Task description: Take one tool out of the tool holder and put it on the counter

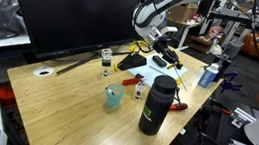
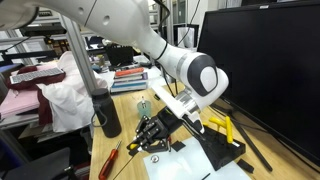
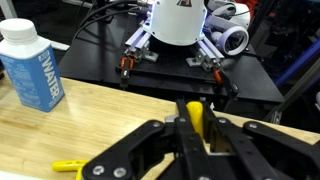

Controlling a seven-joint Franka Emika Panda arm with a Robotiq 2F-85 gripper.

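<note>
My gripper is shut on a yellow-handled tool, which stands upright between the two black fingers in the wrist view. The gripper hangs low over the light-wood counter. In both exterior views the gripper is over the counter, next to a black tool holder block. A yellow-handled tool lies by that block. The held tool's tip points down towards the counter.
A tall black bottle, a teal cup, a small glass jar and a blue carton stand on the counter. A red-handled screwdriver lies near the edge. The white robot base is behind.
</note>
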